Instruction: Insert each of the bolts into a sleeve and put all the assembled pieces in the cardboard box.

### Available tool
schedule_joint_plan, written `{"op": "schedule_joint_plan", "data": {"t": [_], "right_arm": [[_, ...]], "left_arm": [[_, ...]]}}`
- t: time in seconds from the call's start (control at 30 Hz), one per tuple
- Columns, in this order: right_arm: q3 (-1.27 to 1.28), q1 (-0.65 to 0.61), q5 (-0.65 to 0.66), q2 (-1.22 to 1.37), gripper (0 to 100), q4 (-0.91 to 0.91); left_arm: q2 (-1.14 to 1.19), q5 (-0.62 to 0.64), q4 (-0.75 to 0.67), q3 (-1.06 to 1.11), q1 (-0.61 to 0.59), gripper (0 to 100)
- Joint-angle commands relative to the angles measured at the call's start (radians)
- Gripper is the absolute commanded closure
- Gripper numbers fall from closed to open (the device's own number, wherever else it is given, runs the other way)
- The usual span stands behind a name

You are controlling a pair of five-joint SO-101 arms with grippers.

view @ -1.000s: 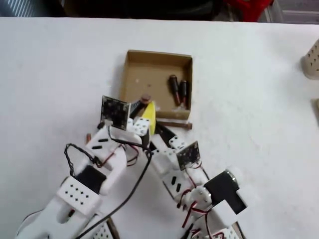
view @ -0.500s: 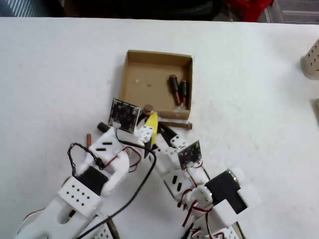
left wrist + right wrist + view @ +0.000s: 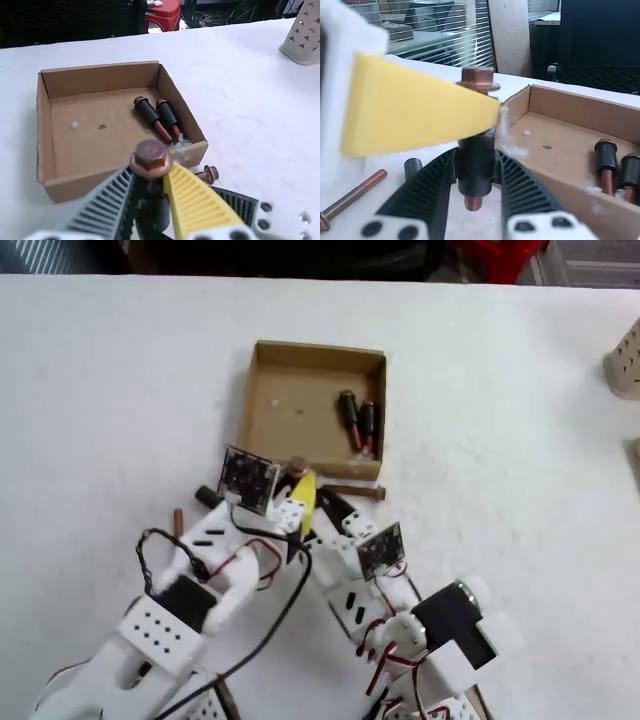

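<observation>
At box's near edge, left pincer [image 3: 150,179] pinching bolt [image 3: 151,156], right pincer [image 3: 476,159] pinching sleeve [image 3: 476,172] hiding shank

Most of the cardboard box [image 3: 290,420] floor is bare; two assembled pieces [image 3: 358,422] hug one wall, a bolt [image 3: 352,491] just outside.

We found the left gripper [image 3: 151,175] closed on a bolt [image 3: 151,156] just under its head, with a grey finger on one side and a yellow one on the other. A black sleeve [image 3: 152,216] sat on the shank below. Beyond stood the box [image 3: 100,75], with two assembled pieces [image 3: 150,114] lying by one wall. A loose bolt [image 3: 210,174] lay on the table [image 3: 250,100] beside the box's near corner.
</observation>
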Motion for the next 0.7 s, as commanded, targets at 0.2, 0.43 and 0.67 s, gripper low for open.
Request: {"op": "schedule_joint_plan", "data": {"t": [0.2, 0.43, 0.67], "right_arm": [[0.008, 0.028, 0.0, -0.007, 97.8, -0.01], [0.006, 0.028, 0.0, -0.004, 97.9, -0.01], [0.006, 0.028, 0.0, -0.004, 98.0, -0.01]], "left_arm": [[-0.024, 0.015, 0.005, 0.005, -0.064, 76], [-0.025, 0.017, -0.003, 0.015, -0.054, 70], [-0.027, 0.017, 0.0, -0.044, -0.054, 70]]}}
